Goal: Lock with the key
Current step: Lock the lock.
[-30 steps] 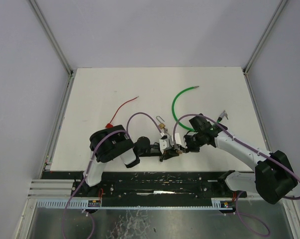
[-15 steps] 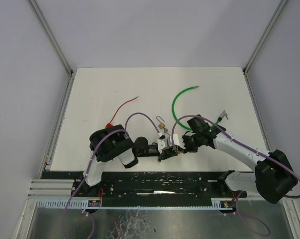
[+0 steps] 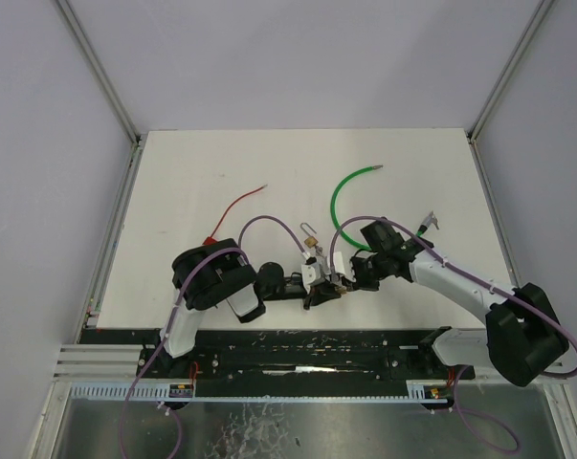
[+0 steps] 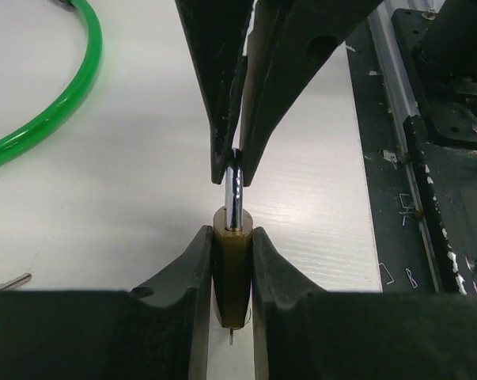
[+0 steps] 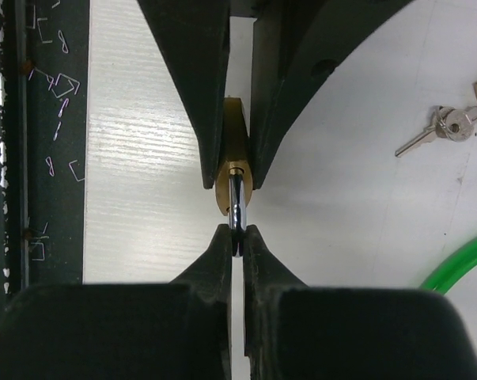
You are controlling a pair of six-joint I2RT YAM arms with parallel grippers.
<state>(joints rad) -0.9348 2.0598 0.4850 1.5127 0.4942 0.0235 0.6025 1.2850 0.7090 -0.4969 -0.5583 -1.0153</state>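
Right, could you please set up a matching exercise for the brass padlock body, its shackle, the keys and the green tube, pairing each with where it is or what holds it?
Things:
1. brass padlock body
2. shackle
3. keys
4. green tube

Places or states:
A. pinched by the right gripper
B. bent in an arc on the table
C. clamped in the left gripper
D. a small silver bunch lying flat on the table

Pairs: 1-C, 2-A, 3-D, 4-B.
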